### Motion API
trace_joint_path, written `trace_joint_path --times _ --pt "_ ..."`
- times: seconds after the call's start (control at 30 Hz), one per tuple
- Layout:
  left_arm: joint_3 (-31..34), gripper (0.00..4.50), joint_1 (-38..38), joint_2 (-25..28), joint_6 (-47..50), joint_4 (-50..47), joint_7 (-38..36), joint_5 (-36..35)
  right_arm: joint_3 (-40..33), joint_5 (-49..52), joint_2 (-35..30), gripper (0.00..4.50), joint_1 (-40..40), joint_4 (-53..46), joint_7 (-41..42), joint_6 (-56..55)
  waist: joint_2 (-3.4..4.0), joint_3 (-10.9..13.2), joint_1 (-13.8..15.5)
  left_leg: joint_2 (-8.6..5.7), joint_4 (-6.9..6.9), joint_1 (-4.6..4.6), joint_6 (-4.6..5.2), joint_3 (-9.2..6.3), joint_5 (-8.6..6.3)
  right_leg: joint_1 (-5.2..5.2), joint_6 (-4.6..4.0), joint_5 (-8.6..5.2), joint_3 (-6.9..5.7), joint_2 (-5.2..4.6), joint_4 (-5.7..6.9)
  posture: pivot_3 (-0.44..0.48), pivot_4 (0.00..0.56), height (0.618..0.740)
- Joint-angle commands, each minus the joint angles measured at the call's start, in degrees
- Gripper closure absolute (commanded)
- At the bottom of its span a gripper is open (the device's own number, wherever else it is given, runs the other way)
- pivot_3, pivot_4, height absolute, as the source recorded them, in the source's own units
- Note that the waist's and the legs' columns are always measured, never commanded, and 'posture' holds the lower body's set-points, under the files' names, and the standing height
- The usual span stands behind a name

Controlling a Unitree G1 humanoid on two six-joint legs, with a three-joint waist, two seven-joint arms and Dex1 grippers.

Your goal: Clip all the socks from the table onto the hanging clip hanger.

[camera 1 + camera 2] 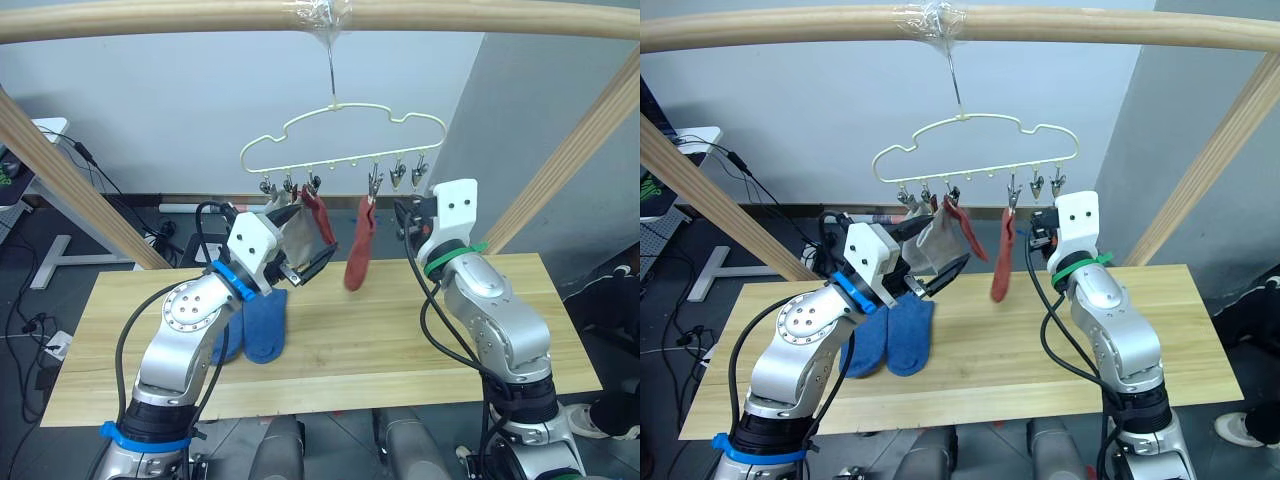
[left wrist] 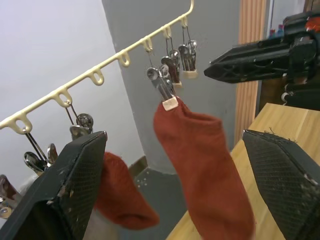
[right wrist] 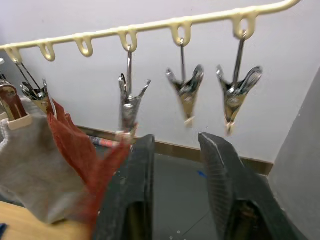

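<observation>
The left hand (image 1: 312, 262) is spread wide and holds nothing; a grey sock (image 1: 297, 232) and a rust-red sock (image 1: 320, 217) hang clipped on the clip hanger (image 1: 345, 140) just above it. Another rust-red sock (image 1: 359, 247) hangs between both hands. The right hand (image 3: 175, 165), slightly parted and empty, sits just below the metal clips (image 3: 187, 92). Two blue socks (image 1: 258, 325) lie on the worktop (image 1: 380, 350) beneath the left hand.

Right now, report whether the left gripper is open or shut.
Open: the left gripper has its fingers spread wide, with a hanging rust-red sock between them.
</observation>
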Motion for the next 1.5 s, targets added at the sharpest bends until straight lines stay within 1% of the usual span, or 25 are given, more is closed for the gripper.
trace_joint_path --times 0.03,0.3,0.37,0.4,0.6,0.9,1.13,1.23,1.3,1.5 --pt "1.0 0.00 -0.9 0.2 1.1 -3.9 0.9 -0.8 -0.6 -2.7 1.2 2.86 -2.9 2.3 0.1 -4.6 0.01 0.0 0.0 0.00 0.00 0.01 0.00 0.00 0.00 0.00 0.00 0.00 0.00 0.00 0.01 0.076 0.249 0.740" --pt "0.9 0.00 -0.8 0.4 1.9 -4.6 1.3 -0.4 -1.6 -6.1 4.1 2.86 -8.1 13.4 -0.1 -11.3 0.02 0.0 0.1 0.00 -0.01 0.00 0.00 0.01 0.00 -0.01 -0.01 0.00 0.01 0.00 0.00 0.076 0.249 0.740" --pt "0.9 0.00 -0.8 0.5 1.9 -4.6 1.3 -0.4 -1.9 -6.6 4.5 2.86 -8.6 14.6 0.1 -12.2 0.03 0.0 0.2 0.00 -0.01 0.00 0.00 0.00 0.00 -0.02 -0.01 0.00 0.00 0.00 0.01 0.076 0.249 0.740" --pt "1.1 0.00 -0.7 0.6 2.1 -4.8 1.3 -0.6 -2.1 -6.8 4.7 2.86 -8.9 15.1 0.0 -12.5 0.03 0.1 0.2 0.00 -0.01 0.00 0.00 0.00 0.00 -0.02 -0.02 0.00 0.00 0.00 0.01 0.096 0.254 0.740" --pt "1.8 0.00 -1.0 1.1 3.0 -5.5 1.2 -1.1 -3.1 -8.3 5.4 2.86 -11.4 19.7 0.2 -15.8 0.04 0.1 0.4 0.00 -0.02 0.00 0.00 0.01 0.00 -0.02 -0.02 0.00 0.01 0.00 0.01 0.104 0.250 0.740" --pt "1.9 0.00 -2.1 1.2 3.7 -5.7 1.2 -1.5 -3.5 -8.8 6.5 2.86 -13.1 22.1 0.2 -17.8 0.04 0.1 0.7 0.00 -0.02 0.00 0.00 0.00 0.00 -0.02 -0.03 0.01 0.01 0.00 0.02 0.108 0.244 0.740" --pt "2.3 0.00 -6.8 0.9 5.4 -5.0 1.5 -2.6 -2.7 -8.6 8.8 2.86 -14.5 23.6 1.1 -18.2 0.04 0.1 1.0 0.00 -0.01 0.00 0.00 0.00 0.00 -0.05 -0.03 0.01 0.00 0.00 0.05 0.114 0.243 0.740" --pt "2.4 0.00 -6.6 1.0 5.9 -5.5 1.6 -2.8 -3.1 -8.6 9.4 2.86 -14.3 23.9 1.0 -17.9 0.04 0.1 1.0 0.00 -0.02 -0.01 0.00 0.01 0.00 -0.05 -0.04 0.01 0.01 0.00 0.03 0.123 0.239 0.740" --pt "2.3 0.00 -6.3 1.0 5.9 -5.8 1.6 -2.9 -3.4 -8.6 9.6 2.86 -14.5 24.4 1.0 -18.0 0.04 0.1 1.1 0.00 -0.03 -0.02 0.00 0.00 0.00 -0.06 -0.20 0.11 0.00 0.00 0.03 0.123 0.239 0.740" --pt "2.4 0.00 -7.3 0.6 6.6 -6.2 2.0 -3.2 -3.6 -8.8 9.9 2.86 -14.7 24.7 1.0 -18.5 0.04 0.1 1.4 0.00 -0.03 -0.01 0.00 0.00 0.00 -0.06 -0.18 0.10 0.00 0.00 0.04 0.128 0.236 0.740"
